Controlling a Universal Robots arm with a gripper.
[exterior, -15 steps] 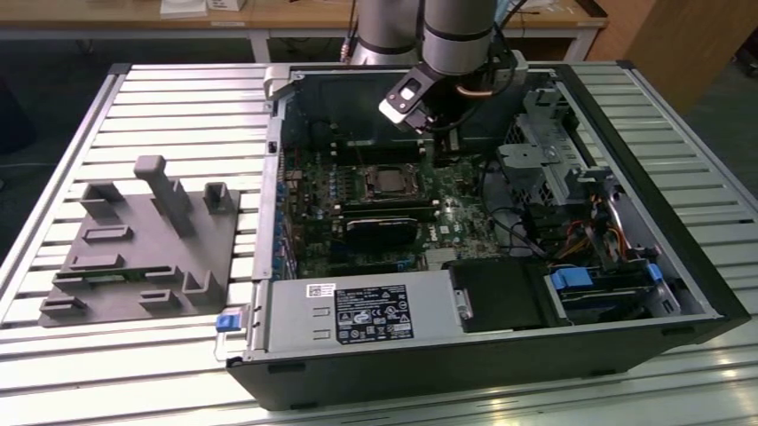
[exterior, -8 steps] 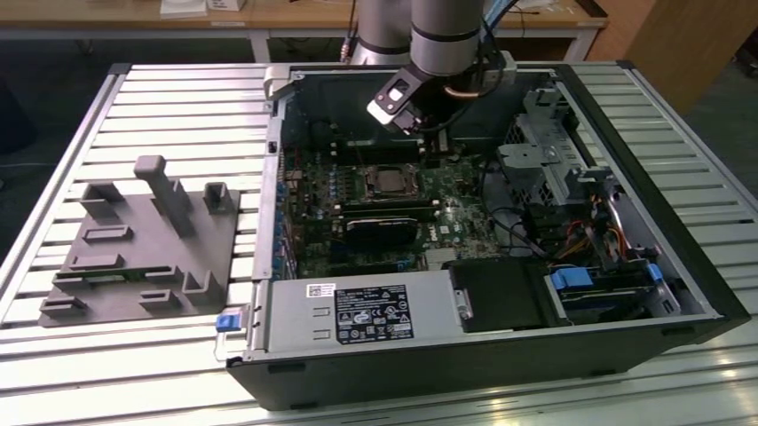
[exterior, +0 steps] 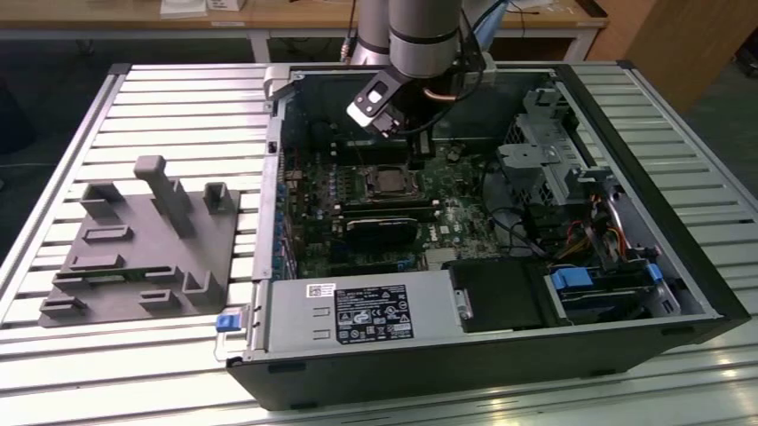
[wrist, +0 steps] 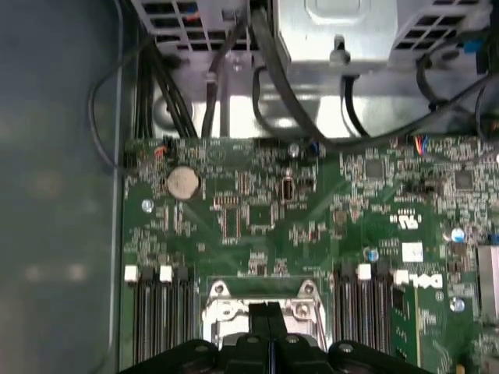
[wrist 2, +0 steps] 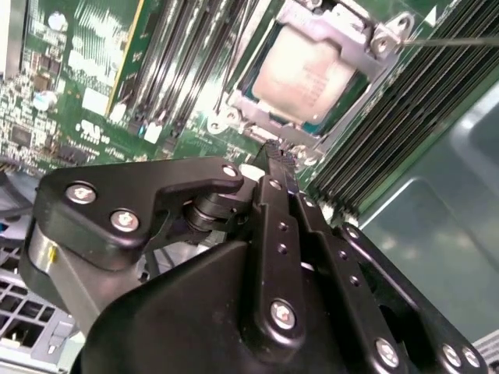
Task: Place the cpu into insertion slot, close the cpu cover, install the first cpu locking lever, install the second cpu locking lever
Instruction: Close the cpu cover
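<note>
We saw the gripper [wrist 2: 273, 153] pinched shut on nothing, tips just beside the cpu cover [wrist 2: 351, 35] edge, memory slots [wrist 2: 398, 125] flanking closely.

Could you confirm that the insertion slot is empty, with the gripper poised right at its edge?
Not empty: the second wrist view shows the cpu seated in the insertion slot, framed by the cpu cover. The gripper is indeed at its edge.
</note>
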